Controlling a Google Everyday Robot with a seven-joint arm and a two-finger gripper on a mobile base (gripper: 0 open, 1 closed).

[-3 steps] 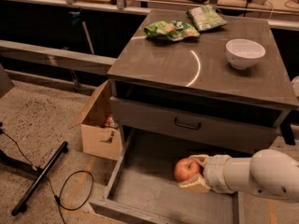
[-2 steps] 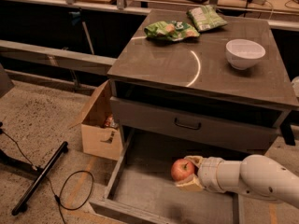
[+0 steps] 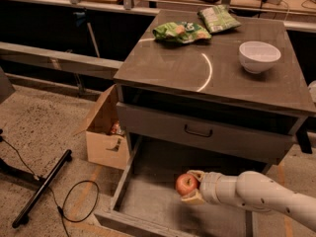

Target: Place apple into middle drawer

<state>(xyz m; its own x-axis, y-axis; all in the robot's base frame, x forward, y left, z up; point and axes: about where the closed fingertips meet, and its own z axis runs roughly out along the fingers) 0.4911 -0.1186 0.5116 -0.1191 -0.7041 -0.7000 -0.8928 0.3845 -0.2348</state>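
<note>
**While clamped on the apple, the gripper sits within the open middle drawer**

Where the white arm [image 3: 261,197] enters from 4 o'clock of the view, it ends in the gripper [image 3: 192,185], which points toward 9 o'clock. Its two tan fingers [image 3: 195,174] stand one above and one below the apple [image 3: 185,184] and are closed against it. The apple is round and red, with a paler patch on its upper face. It lies at about 6 o'clock of the view, over the centre of the middle drawer [image 3: 150,201]. Whether it touches the drawer floor cannot be told.

The middle drawer is pulled out toward 6 o'clock. Its grey floor is bare to the apple's 9 o'clock, and its low left wall runs toward 7 o'clock. At 12 o'clock from the apple is the shut upper drawer front [image 3: 163,127] with its dark curved handle [image 3: 198,131]. Above that lies the grey cabinet top [image 3: 197,78], which carries a pale curved streak.

On the top, a white bowl [image 3: 259,56] stands at 1 o'clock from the apple. Two green snack bags [image 3: 180,32] [image 3: 218,18] lie near the far edge at 12 o'clock, just beside each other.

At 10 o'clock from the apple, an open cardboard box [image 3: 102,142] stands on the speckled floor against the cabinet's left side. A black cable loop [image 3: 79,206] and a black bar [image 3: 43,187] lie at 9 o'clock, well apart from the drawer.
</note>
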